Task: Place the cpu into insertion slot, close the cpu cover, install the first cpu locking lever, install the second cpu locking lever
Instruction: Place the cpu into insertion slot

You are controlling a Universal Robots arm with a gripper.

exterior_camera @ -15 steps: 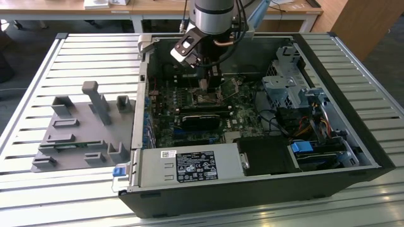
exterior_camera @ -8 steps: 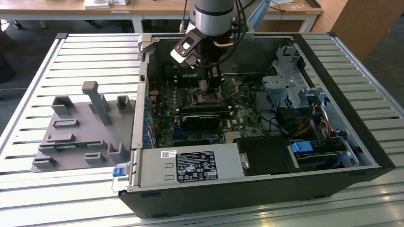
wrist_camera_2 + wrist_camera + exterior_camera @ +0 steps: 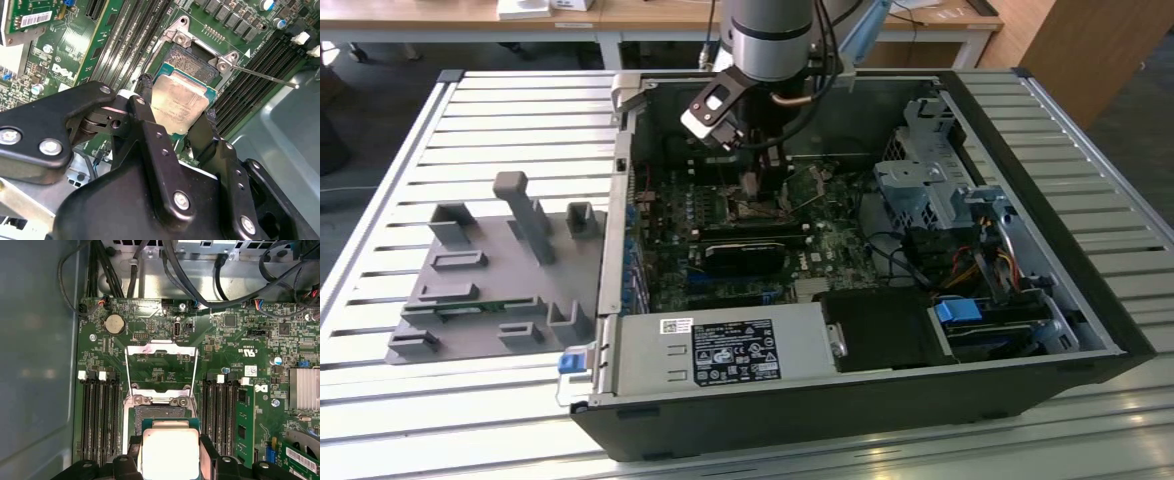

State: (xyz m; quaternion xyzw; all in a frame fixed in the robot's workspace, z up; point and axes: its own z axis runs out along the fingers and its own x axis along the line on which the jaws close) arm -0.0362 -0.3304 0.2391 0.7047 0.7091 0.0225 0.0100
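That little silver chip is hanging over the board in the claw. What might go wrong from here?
The gripper pinches the cpu by just two edges above the open socket. If the chip slips or comes down tilted, it may miss its seat. The cpu cover is swung open past the socket, and a thin locking lever juts out beside it. The broad black fingers might snag either one.

Bright even light from above, white glare on the slatted table (image 3: 400, 190), pale sheen on the cpu (image 3: 170, 455) between the fingers (image 3: 155, 135), dim shadow in the case (image 3: 854, 420) beyond the fingers, small highlights on their bolts.
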